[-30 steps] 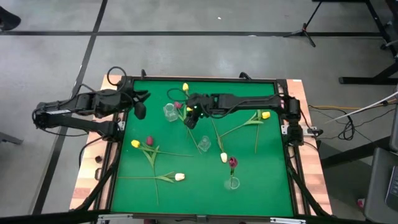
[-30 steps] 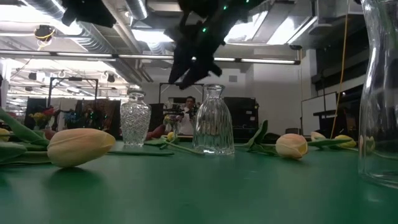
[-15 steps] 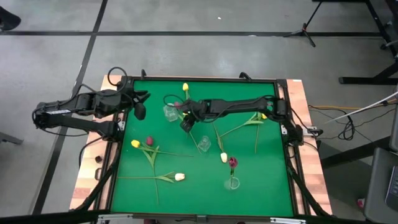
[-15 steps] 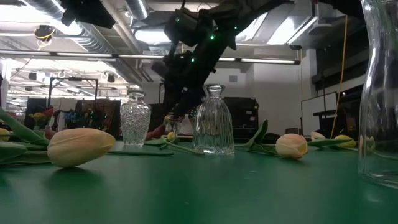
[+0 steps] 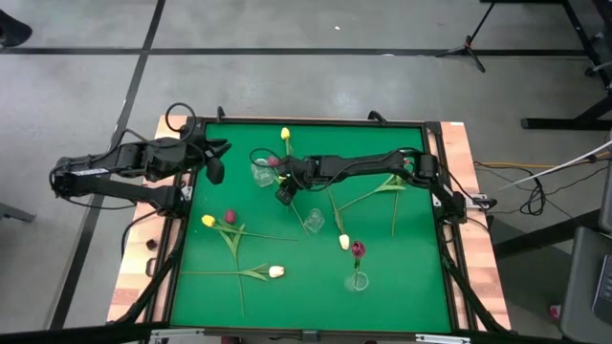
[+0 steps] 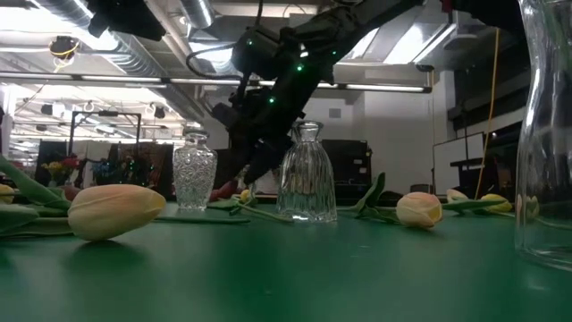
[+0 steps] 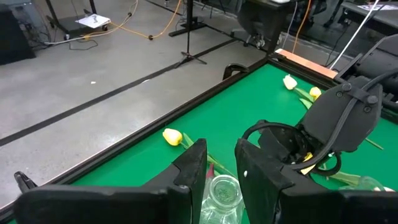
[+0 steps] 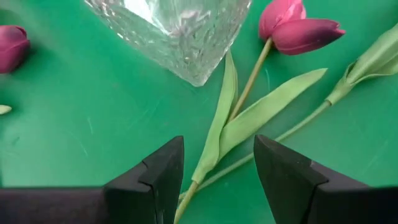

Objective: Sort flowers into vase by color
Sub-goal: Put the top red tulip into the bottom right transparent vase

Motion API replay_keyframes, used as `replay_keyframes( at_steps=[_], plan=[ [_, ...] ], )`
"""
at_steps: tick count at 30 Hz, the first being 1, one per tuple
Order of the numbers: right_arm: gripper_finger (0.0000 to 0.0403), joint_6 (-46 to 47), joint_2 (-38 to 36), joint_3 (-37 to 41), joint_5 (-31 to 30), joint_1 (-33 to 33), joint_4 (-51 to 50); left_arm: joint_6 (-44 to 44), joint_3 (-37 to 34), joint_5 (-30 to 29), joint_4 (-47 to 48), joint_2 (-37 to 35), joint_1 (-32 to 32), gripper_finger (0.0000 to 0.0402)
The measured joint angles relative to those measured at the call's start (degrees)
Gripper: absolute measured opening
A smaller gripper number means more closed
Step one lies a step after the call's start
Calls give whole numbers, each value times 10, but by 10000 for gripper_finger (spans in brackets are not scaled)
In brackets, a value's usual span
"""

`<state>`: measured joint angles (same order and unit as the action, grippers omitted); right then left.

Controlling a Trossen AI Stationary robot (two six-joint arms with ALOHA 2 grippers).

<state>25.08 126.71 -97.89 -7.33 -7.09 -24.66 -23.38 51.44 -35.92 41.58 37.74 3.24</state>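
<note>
"How were my cameras set?"

"I had one looking straight down on the whole green table [image 5: 382,277]; one level at the tabletop, facing the room; and the right wrist camera close above the cut-glass vase [image 8: 171,31], which the overhead also caught [image 5: 259,172]."

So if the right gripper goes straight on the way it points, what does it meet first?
Most likely the stem and leaf of the magenta tulip, lying between the open right gripper fingers beside the vase; depth is uncertain.

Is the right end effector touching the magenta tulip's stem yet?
Apart. Right wrist view: the open right end effector straddles the magenta tulip's thin green stem, green mat visible beside each finger.
</note>
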Motion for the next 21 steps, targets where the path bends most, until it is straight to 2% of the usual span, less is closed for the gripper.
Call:
replay_keyframes(
  at_steps=[21],
  plan=[
    [192,1,37,0,4,11,-1,0,0,0,6,0,0,84]
  ],
)
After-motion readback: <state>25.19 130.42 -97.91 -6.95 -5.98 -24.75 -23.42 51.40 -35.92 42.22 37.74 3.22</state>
